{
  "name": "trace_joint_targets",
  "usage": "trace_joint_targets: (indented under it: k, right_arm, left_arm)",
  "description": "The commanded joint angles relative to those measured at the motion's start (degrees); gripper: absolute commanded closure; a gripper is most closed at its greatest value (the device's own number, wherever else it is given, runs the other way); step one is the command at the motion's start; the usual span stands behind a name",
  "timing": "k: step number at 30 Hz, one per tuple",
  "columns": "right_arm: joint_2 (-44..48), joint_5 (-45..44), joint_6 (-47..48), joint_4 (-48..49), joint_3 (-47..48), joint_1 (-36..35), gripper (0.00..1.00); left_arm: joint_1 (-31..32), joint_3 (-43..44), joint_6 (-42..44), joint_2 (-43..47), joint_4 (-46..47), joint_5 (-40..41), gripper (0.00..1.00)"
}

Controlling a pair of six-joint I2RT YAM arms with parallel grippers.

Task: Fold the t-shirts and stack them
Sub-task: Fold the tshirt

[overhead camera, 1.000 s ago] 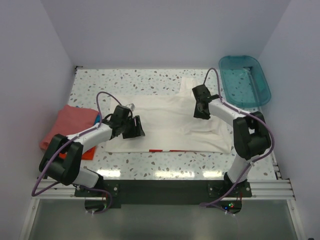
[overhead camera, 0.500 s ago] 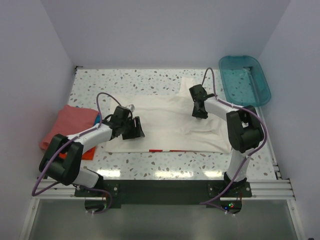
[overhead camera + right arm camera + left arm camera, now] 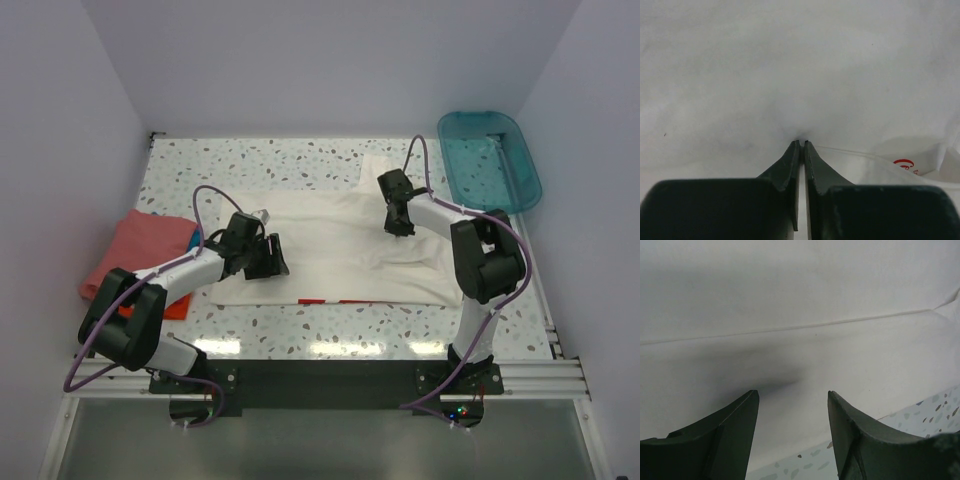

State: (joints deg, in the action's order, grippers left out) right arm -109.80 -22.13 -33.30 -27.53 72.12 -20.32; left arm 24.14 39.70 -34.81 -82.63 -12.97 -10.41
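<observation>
Speckled terrazzo worktop [image 3: 260,160] carries everything. Biggest item is the large white cotton t-shirt with red print [image 3: 330,250], spread flat mid-worktop and partly folded, with a sleeve poking out towards the far edge. The teal translucent plastic tub [image 3: 485,170] sits at the far right corner, apart from the shirt; only its own floor shows inside. At the left edge is a folded salmon-pink t-shirt [image 3: 135,250], with a folded orange-red t-shirt [image 3: 178,308] showing under its near side and a sliver of blue t-shirt [image 3: 194,238] at its right.

My left end effector [image 3: 272,258] is released, jaws apart, over the white shirt's near-left part. My right end effector [image 3: 397,225] is clenched, grasping a pinch of white cloth at the shirt's far right.

The top view alone shows the tub and the stack. My left wrist view adds a long crease across the cloth [image 3: 800,300] and the shirt's edge against the worktop. My right wrist view shows the pucker at my tips [image 3: 802,142] and part of the red print [image 3: 903,163].
</observation>
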Motion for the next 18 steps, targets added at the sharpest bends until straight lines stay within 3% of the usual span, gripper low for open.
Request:
trace_joint_targets:
  k: [1, 18]
  right_arm:
    - [2.5, -2.2, -0.4, 1.1, 0.9, -0.2, 0.97]
    - [5.2, -3.8, 6.0, 4.3, 1.8, -2.9, 1.0]
  left_arm:
    - [0.2, -0.1, 0.8, -0.2, 1.5, -0.3, 0.38]
    - [0.2, -0.2, 0.6, -0.6, 1.6, 0.0, 0.38]
